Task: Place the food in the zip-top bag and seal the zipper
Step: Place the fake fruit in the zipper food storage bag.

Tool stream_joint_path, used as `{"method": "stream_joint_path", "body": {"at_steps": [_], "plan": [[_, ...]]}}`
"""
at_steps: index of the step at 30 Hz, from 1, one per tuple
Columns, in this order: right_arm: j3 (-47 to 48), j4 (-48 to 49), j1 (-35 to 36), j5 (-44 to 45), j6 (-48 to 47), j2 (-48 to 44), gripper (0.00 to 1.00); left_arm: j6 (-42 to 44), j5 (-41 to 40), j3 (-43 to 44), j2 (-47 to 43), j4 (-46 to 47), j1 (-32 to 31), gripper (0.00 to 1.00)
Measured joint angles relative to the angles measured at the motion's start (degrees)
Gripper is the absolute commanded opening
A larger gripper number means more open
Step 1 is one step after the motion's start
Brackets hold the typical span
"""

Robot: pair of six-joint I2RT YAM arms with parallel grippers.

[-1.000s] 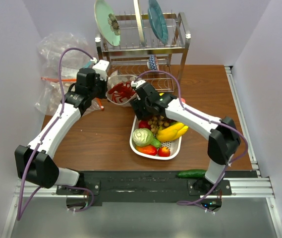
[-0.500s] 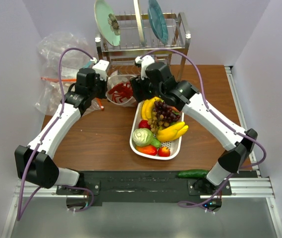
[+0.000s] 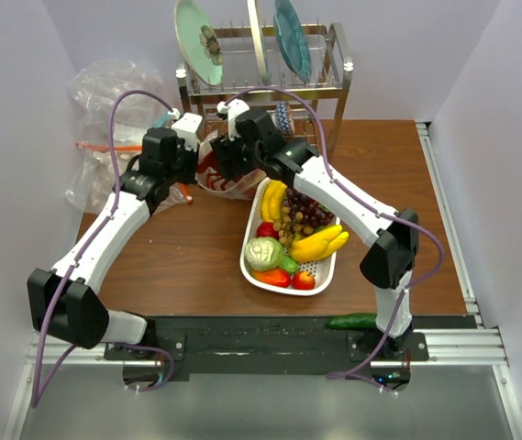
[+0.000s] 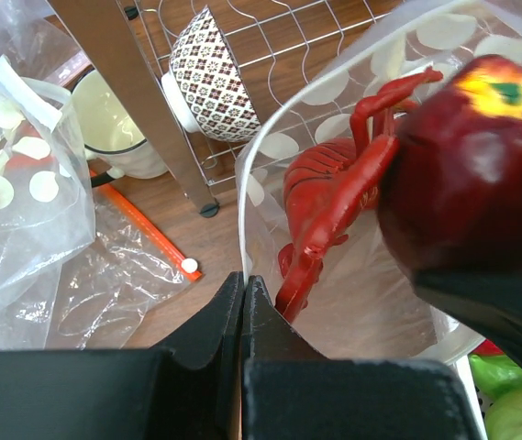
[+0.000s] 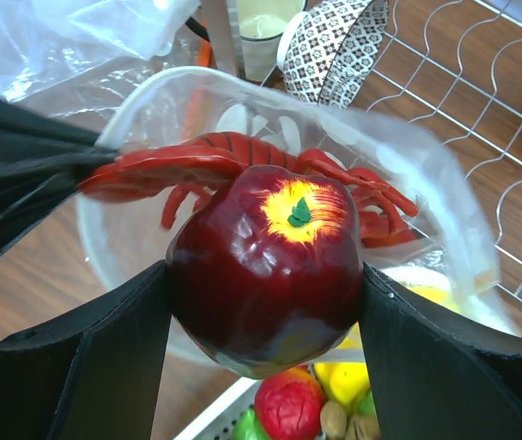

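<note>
The white-dotted zip-top bag stands open in front of the dish rack. My left gripper is shut on its mouth edge, the thin zipper strip, and holds it open. A red lobster lies inside the bag. My right gripper is shut on a dark red apple and holds it just above the bag's mouth, over the lobster. The apple also shows in the left wrist view. An orange-red pepper and a small red fruit lie in the white tray.
The tray also holds yellow bananas, a pale green cabbage and grapes. A metal dish rack with plates stands behind the bag, a patterned bowl on its lower shelf. A bulky clear bag lies far left. A cucumber lies at the near edge.
My right arm has swung up and left from the tray to over the bag's mouth, carrying the apple. My left arm has held still on the bag's edge.
</note>
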Motion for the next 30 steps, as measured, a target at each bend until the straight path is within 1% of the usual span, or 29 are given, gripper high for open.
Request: {"method": "stream_joint_path", "body": {"at_steps": [1, 5, 8, 14, 16, 22, 27, 28, 30], "plan": [[0.0, 0.5, -0.2, 0.0, 0.1, 0.7, 0.62, 0.0, 0.0, 0.0, 0.0, 0.0, 0.0, 0.0], [-0.9, 2.6, -1.1, 0.0, 0.4, 1.7, 0.78, 0.2, 0.0, 0.0, 0.0, 0.0, 0.1, 0.0], [-2.3, 3.8, -1.6, 0.8, 0.6, 1.7, 0.85, 0.2, 0.0, 0.0, 0.0, 0.0, 0.1, 0.0], [-3.0, 4.0, -1.7, 1.6, 0.7, 1.4, 0.94, 0.2, 0.1, 0.0, 0.0, -0.6, 0.1, 0.0], [-3.0, 3.8, -1.7, 1.7, 0.6, 1.2, 0.94, 0.2, 0.0, 0.3, 0.0, -1.0, 0.1, 0.0], [-1.2, 0.0, -1.7, 2.7, 0.0, -0.3, 0.85, 0.1, 0.2, 2.0, 0.0, -3.0, 0.1, 0.0], [-1.2, -3.5, -1.7, 4.6, -0.5, -5.0, 0.8, 0.1, 0.3, 2.4, 0.0, -3.4, 0.1, 0.0], [-1.3, -4.0, -1.7, 5.4, -0.8, -6.3, 0.76, 0.1, 0.3, 2.4, 0.1, -3.4, 0.1, 0.0], [-1.3, -5.4, -1.7, 7.5, -1.4, -8.9, 0.73, 0.2, 0.3, 2.4, 0.2, -3.5, 0.1, 0.0]]}}
